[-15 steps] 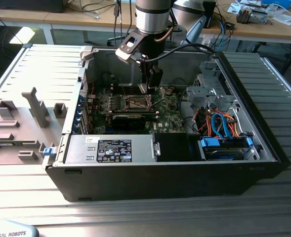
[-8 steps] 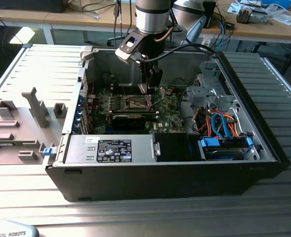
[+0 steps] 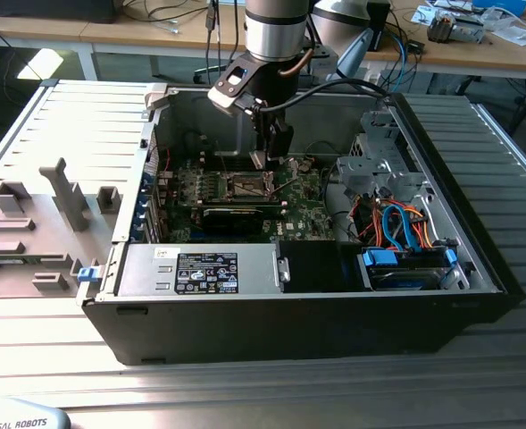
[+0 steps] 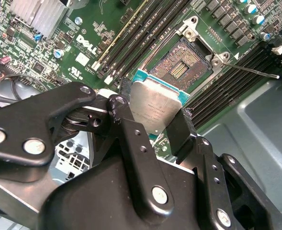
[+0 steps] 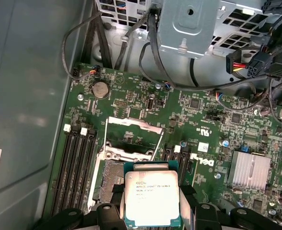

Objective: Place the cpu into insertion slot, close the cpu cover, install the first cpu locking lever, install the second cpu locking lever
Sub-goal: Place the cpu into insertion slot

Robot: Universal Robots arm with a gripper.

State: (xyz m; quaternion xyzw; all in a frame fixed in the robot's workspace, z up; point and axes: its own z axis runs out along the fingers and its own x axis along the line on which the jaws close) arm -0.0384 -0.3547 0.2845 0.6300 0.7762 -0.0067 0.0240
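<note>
My gripper (image 3: 261, 162) hangs inside the open computer case, shut on the cpu (image 4: 156, 109), a flat square chip with a silvery top and a teal edge. In both wrist views a black finger (image 4: 123, 98) presses on each of two opposite edges of the chip (image 5: 152, 197). The insertion slot (image 4: 183, 64) lies open on the green board just beyond the chip, its contact field bare. The chip hovers above and partly over the slot (image 5: 113, 179), apart from it. The cpu cover (image 5: 132, 135) stands raised at the slot's far side. A thin locking lever (image 4: 255, 71) sticks out, unlatched.
Long black memory slots (image 5: 76, 165) run along both sides of the socket. Cables and a metal drive cage (image 3: 380, 156) crowd the exterior view's right. The power supply (image 3: 200, 270) sits in front, and the case walls (image 3: 289, 326) enclose it all.
</note>
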